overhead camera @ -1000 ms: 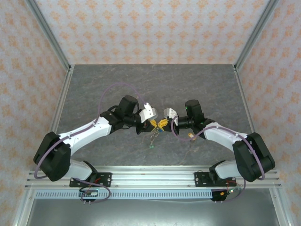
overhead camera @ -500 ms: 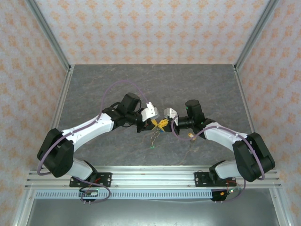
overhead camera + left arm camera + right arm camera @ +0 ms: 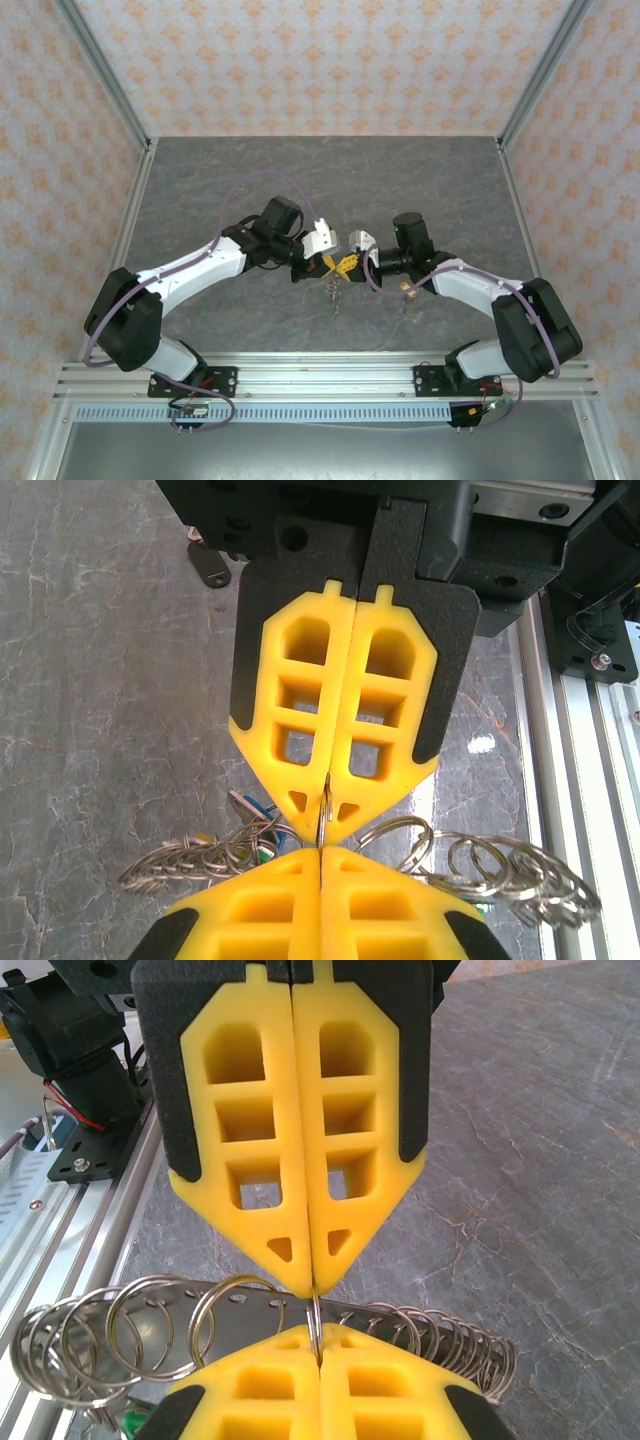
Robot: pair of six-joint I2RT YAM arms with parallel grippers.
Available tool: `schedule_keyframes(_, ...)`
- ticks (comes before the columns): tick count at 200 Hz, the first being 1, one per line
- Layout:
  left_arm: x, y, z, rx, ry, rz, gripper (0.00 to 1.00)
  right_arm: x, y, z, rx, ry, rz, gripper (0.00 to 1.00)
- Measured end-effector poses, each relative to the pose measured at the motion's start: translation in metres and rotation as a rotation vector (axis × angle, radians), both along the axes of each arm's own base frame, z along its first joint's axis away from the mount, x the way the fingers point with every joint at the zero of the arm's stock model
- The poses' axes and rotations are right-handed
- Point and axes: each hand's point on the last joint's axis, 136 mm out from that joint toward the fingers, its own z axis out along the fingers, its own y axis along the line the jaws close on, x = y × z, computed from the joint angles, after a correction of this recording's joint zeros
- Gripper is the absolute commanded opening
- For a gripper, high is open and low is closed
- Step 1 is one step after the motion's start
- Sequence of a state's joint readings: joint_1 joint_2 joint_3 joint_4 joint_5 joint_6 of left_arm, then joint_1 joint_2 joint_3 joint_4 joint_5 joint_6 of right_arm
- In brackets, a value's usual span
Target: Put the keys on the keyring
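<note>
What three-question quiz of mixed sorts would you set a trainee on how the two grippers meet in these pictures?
1. True or false: the left gripper and the right gripper are both shut, tip to tip.
2. Multiple choice: what runs into the closed seams of both grippers? A, a thin metal ring; B, a blue cloth; C, a wooden spoon.
3. Fill in the blank: the finger pads on both grippers are ____ in colour.

Key: 1 true; 2 A; 3 yellow.
</note>
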State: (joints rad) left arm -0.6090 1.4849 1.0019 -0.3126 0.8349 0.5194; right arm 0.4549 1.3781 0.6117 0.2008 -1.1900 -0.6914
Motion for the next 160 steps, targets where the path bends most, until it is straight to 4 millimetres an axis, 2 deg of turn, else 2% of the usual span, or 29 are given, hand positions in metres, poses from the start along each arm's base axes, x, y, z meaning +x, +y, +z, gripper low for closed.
schedule_keyframes(14,0.0,0.0,-0.001,0.001,-0.001,-0.002,0.0,0.0,0.0,0.0,-0.001,0.001,-0.001,0.01)
schedule_keyframes(44,0.001,0.0,0.0,0.0,-0.007,0.002,0.0,0.002,-0.001,-0.001,-0.007,-0.004,-0.012,0.1)
schedule_keyframes(160,0.004,-0.007,-0.001,-0.032,0.006,0.039,0.0,0.01,-0.008,-0.003,-0.055,-0.072,-0.087,0.14)
